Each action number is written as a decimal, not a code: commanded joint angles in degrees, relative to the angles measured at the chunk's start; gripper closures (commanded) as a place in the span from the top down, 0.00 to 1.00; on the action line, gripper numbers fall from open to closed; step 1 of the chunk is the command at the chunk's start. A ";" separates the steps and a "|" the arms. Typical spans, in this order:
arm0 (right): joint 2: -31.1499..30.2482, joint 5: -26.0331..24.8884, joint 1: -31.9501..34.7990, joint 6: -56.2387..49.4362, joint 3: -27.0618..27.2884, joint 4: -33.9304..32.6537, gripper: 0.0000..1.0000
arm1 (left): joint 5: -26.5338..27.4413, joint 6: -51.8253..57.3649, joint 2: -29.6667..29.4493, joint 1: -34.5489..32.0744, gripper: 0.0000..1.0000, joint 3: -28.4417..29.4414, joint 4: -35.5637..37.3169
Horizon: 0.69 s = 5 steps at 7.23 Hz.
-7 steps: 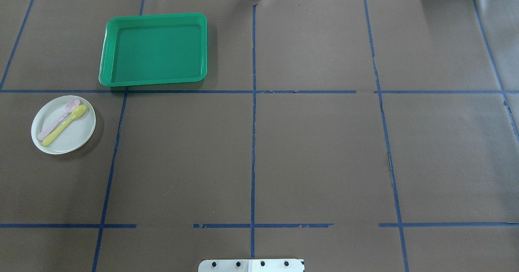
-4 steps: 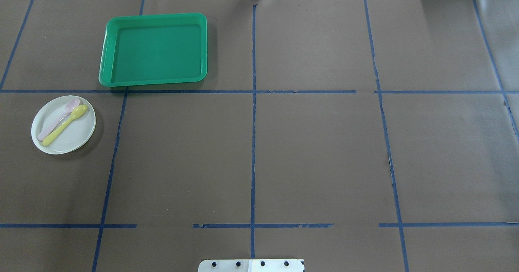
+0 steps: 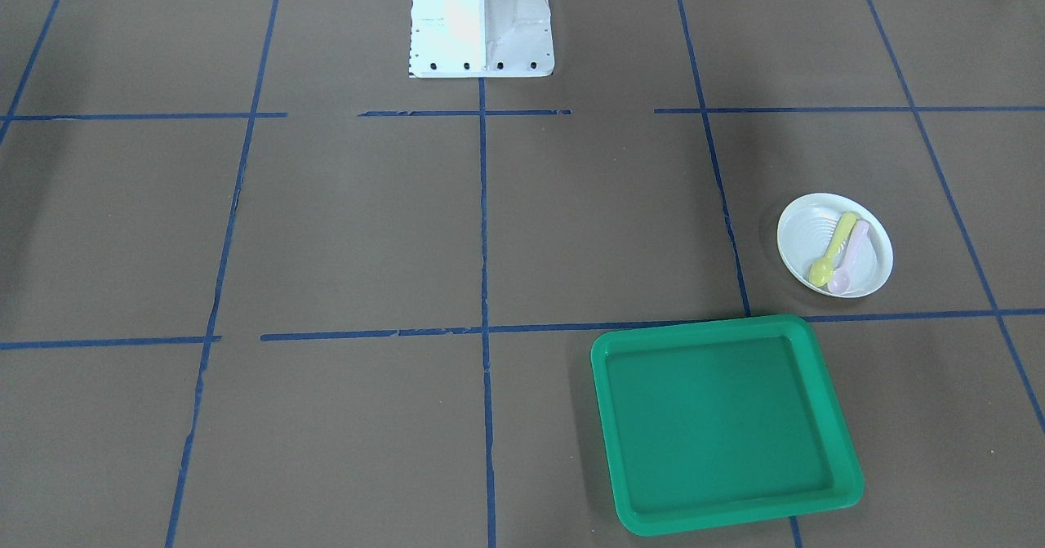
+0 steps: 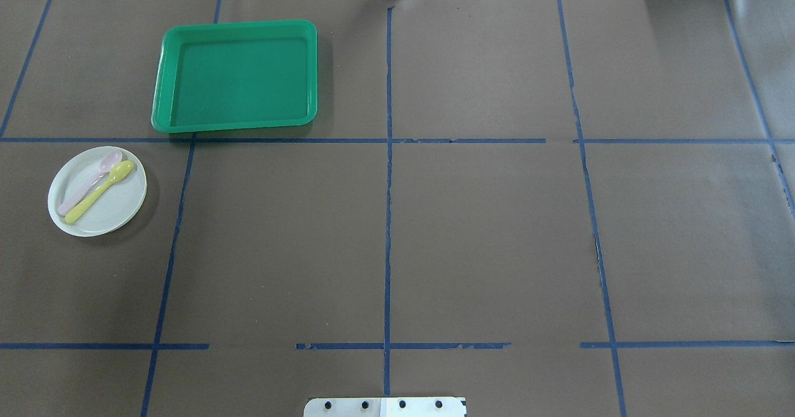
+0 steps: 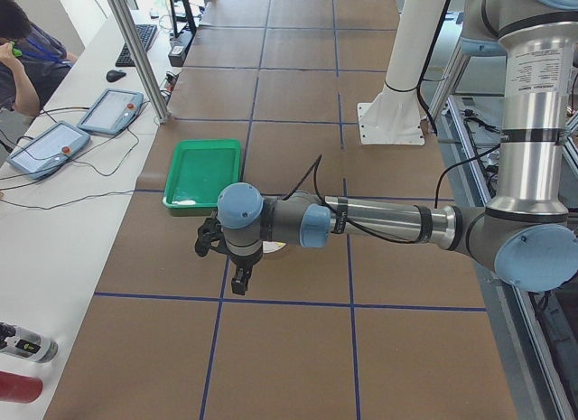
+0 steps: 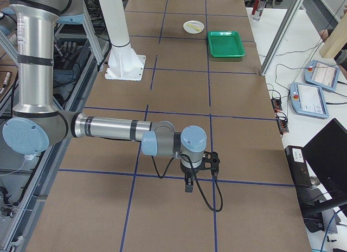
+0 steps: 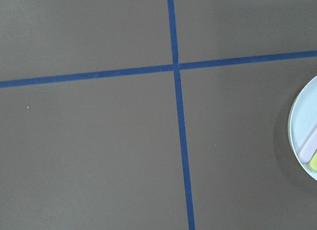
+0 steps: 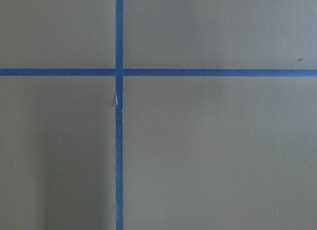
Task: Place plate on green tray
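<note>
Plate (image 4: 118,210) is noted on the counter (image 4: 484,230) near the green tray (image 4: 235,126), not touching it, with yellow spoon (image 4: 99,191) and pink spoon (image 4: 112,160) laid in it. Left hand (image 5: 230,262), right hand (image 6: 199,166): empty; whether open or closed cannot be told.

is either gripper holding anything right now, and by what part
Nothing is held: the plate lies untouched on the table, apart from the green tray, with two spoons on it.

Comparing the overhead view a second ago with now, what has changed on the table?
Nothing visibly changed in the overhead view. The plate lies in the same spot on the table, apart from the green tray, with the yellow spoon and pink spoon on it.
</note>
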 commanded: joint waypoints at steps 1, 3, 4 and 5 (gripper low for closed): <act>0.00 0.00 0.00 0.00 0.00 0.00 1.00 | -2.46 -13.05 -1.44 4.72 1.00 0.32 -2.43; 0.00 0.00 0.00 0.00 0.00 0.00 1.00 | -2.02 -14.18 -0.74 12.12 1.00 1.46 -12.80; 0.00 0.00 0.00 0.00 0.00 0.09 1.00 | -2.02 -17.58 -1.08 15.45 1.00 3.47 -14.39; 0.00 0.00 0.00 0.00 0.00 0.09 1.00 | 1.20 -22.75 -1.00 18.27 1.00 5.40 -20.24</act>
